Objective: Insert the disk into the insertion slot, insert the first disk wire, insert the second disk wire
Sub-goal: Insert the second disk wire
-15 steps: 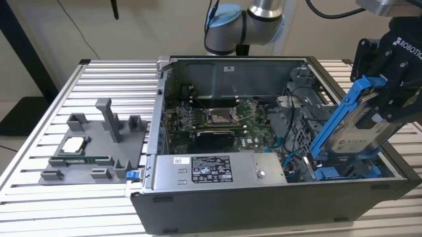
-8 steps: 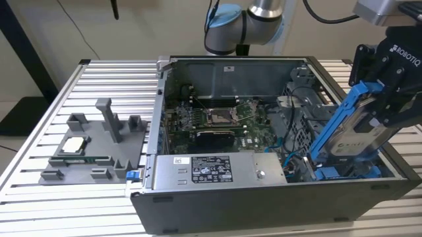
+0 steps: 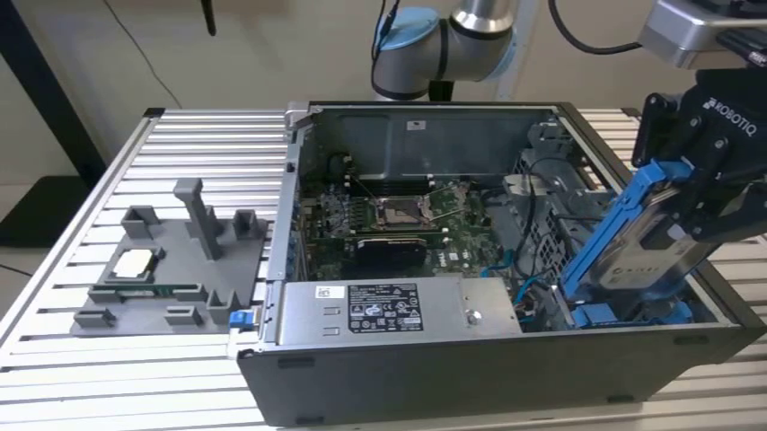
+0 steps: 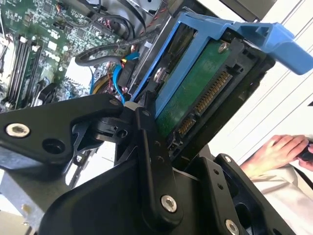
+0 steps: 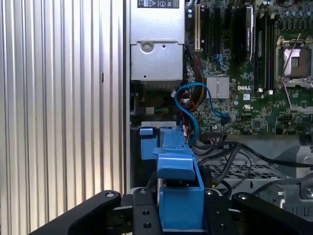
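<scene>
Pinching the disk (image 3: 639,259) between its black fingers (image 4: 148,161), the pincer (image 3: 692,224) holds it steeply tilted above the open computer case (image 3: 480,382), at the exterior view's right. The disk's lower end reaches down to the insertion slot (image 3: 631,315) with its blue fittings in the case's near corner; I cannot tell whether they touch. In the second wrist view the disk's green circuit board (image 4: 195,88) and connector row face the camera, framed by the blue carrier (image 4: 230,29). A blue cable (image 5: 188,100) loops between the slot and the grey power-supply box (image 3: 383,310). A person's hand (image 4: 279,152) rests beyond the case. A grey fixture (image 3: 168,269) sits on the ribbed surface (image 3: 108,382).
</scene>
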`<state>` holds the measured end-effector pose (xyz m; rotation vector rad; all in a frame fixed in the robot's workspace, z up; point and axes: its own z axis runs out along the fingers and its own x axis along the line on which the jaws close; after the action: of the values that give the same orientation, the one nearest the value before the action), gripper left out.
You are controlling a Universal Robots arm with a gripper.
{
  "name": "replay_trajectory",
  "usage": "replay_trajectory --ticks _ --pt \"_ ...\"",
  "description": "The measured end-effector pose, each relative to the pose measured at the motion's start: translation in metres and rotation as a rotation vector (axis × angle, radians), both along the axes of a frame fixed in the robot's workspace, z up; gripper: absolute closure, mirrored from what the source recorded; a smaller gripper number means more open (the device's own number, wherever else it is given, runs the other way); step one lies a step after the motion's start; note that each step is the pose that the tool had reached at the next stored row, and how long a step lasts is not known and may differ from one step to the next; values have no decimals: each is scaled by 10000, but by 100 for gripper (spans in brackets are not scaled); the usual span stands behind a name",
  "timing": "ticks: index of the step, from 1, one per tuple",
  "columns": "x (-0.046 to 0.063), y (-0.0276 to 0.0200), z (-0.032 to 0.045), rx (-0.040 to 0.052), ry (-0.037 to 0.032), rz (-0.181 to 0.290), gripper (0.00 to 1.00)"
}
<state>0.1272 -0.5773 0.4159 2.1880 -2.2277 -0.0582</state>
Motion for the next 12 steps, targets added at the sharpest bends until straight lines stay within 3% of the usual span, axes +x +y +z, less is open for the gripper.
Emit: replay_trajectory --ticks 12 --pt "1 0 -167 8 0 2 67"
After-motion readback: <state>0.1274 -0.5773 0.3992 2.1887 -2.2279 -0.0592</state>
